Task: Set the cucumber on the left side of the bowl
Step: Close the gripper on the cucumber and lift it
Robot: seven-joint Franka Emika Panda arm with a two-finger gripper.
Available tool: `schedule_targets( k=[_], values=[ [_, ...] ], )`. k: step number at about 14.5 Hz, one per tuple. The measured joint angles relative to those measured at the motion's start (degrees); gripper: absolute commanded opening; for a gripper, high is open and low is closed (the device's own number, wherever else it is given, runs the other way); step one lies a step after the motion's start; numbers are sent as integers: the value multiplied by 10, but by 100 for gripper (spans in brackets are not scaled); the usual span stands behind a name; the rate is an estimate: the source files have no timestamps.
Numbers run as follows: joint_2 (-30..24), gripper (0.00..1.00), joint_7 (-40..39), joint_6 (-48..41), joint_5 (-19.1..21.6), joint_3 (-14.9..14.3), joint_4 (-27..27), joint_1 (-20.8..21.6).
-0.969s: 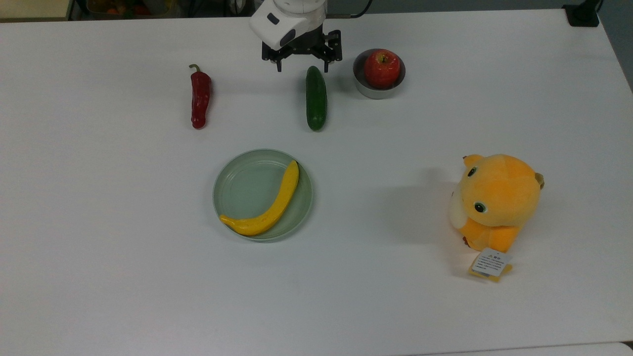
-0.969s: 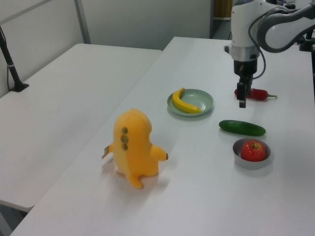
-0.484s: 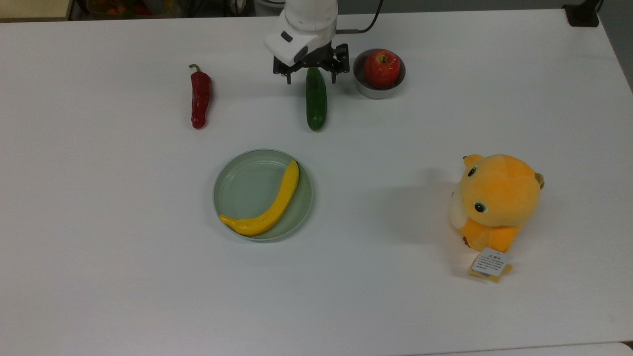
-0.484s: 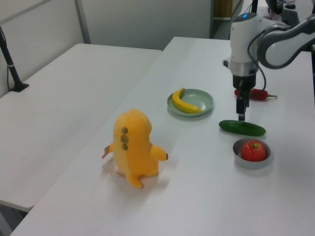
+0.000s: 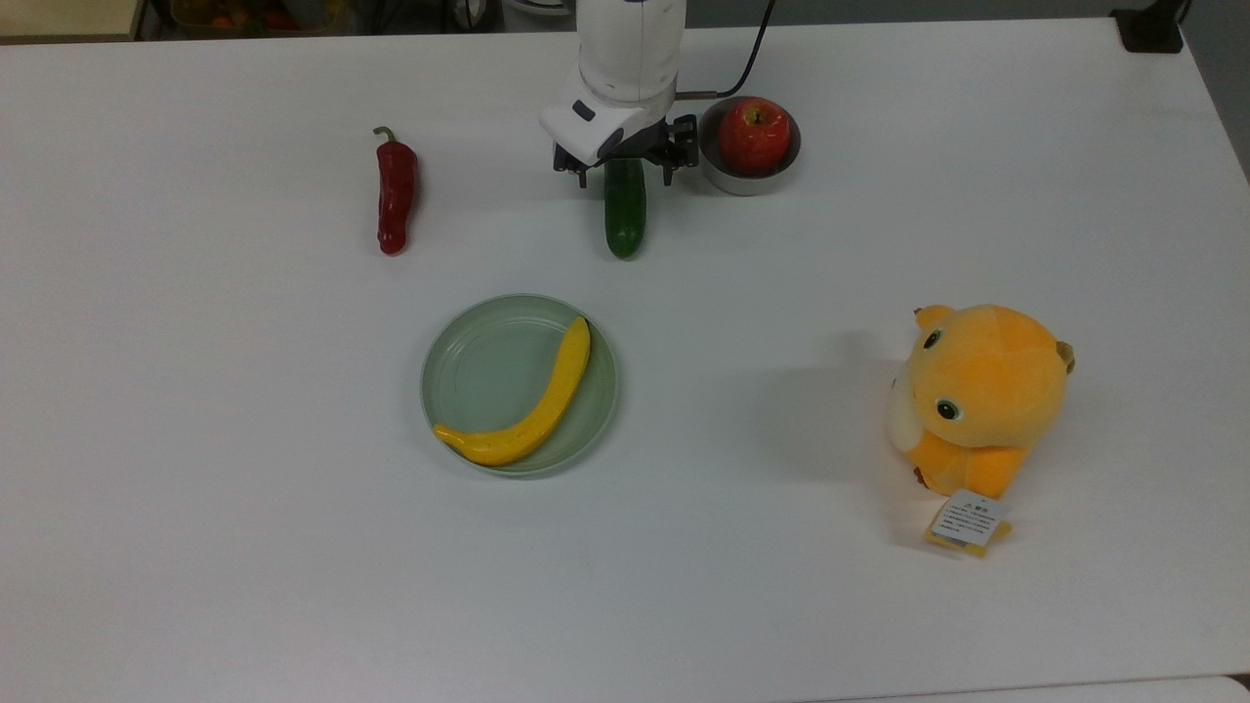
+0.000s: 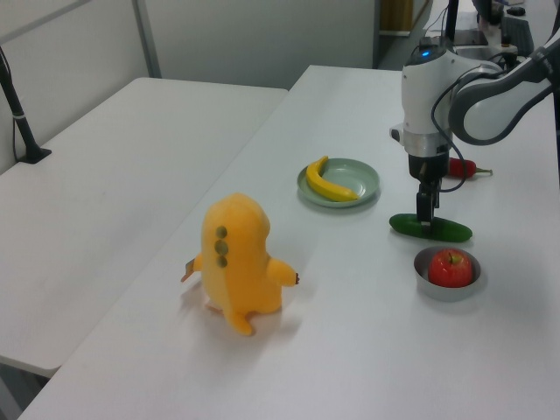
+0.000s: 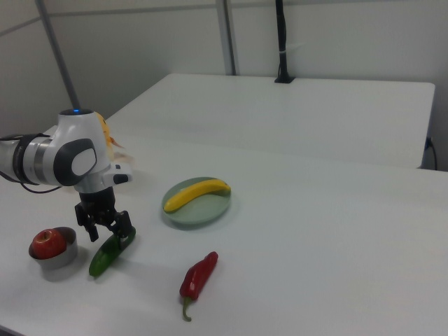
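Observation:
The dark green cucumber (image 5: pixel 625 217) lies flat on the white table, just off the top view's left of the small grey metal bowl (image 5: pixel 725 180), with a small gap between them. My gripper (image 5: pixel 626 177) hangs low over the cucumber's far end, open, one finger on each side of it. In the left view the gripper (image 6: pixel 426 220) comes down onto the cucumber (image 6: pixel 446 231), with the bowl (image 6: pixel 437 291) nearer the camera. From the right view, the gripper (image 7: pixel 109 232) straddles the cucumber (image 7: pixel 102 260) beside the bowl (image 7: pixel 57 263).
A red apple (image 5: pixel 754 135) fills the bowl. A wrinkled red chili (image 5: pixel 395 193) lies toward the top view's left. A pale green plate (image 5: pixel 479 366) carries a yellow banana (image 5: pixel 535 408). An orange plush toy (image 5: pixel 977 395) sits toward the top view's right.
My gripper has shifted toward the top view's right and come down over the cucumber's far end. The cucumber and the other things have stayed put.

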Motion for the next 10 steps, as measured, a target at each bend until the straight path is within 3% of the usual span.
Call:
schedule_targets(
  k=[1, 6, 10],
  values=[
    [3, 42, 0, 3, 0, 1, 0, 1],
    [15, 23, 0, 18, -1, 2, 0, 5],
    [15, 23, 1, 22, -1, 2, 2, 5]
  ],
)
